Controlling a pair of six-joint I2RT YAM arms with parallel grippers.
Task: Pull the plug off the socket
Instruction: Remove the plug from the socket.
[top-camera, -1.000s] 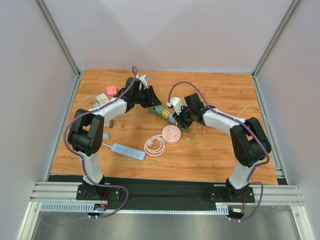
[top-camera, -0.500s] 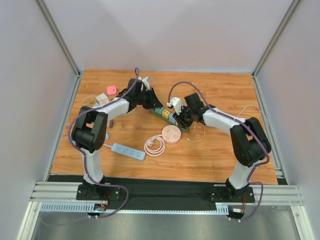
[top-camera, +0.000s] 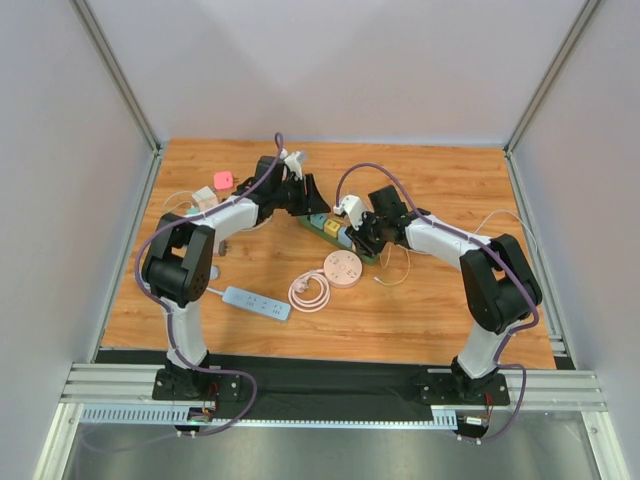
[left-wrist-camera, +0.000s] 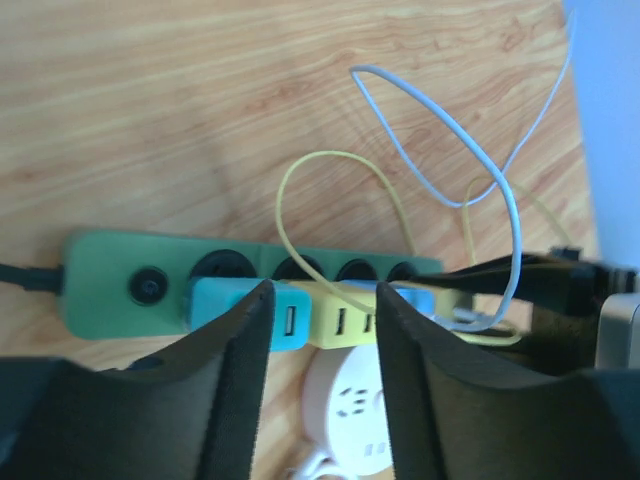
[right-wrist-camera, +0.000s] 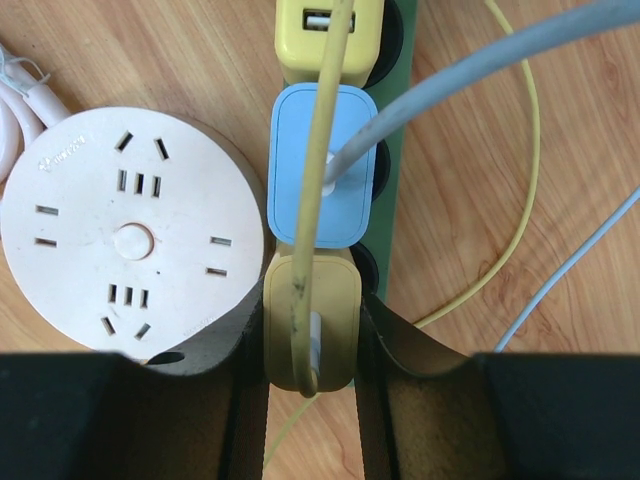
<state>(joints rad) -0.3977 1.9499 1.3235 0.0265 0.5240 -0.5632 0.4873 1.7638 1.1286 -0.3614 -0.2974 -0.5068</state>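
Note:
A green power strip (top-camera: 314, 222) lies mid-table with several plugs in it. In the left wrist view the strip (left-wrist-camera: 110, 280) carries a teal plug (left-wrist-camera: 290, 322) and a yellow plug (left-wrist-camera: 345, 318). My left gripper (left-wrist-camera: 323, 300) is open and hovers just above these two, touching neither. In the right wrist view an olive-yellow plug (right-wrist-camera: 310, 320) sits at the strip's end, next to a light blue plug (right-wrist-camera: 320, 165). My right gripper (right-wrist-camera: 310, 305) is shut on the olive-yellow plug, one finger on each side. A yellow cable (right-wrist-camera: 325, 90) runs over the plugs.
A round pink-white socket (top-camera: 342, 268) with a coiled cable (top-camera: 310, 291) lies right beside the strip. A white-blue power strip (top-camera: 257, 303) lies front left. Pink (top-camera: 223, 180) and beige (top-camera: 205, 197) cubes sit at the back left. Thin loose cables (top-camera: 400, 265) trail right.
My left gripper has moved a little to the right, closer over the strip's plugs. The right gripper has stayed on the olive-yellow plug.

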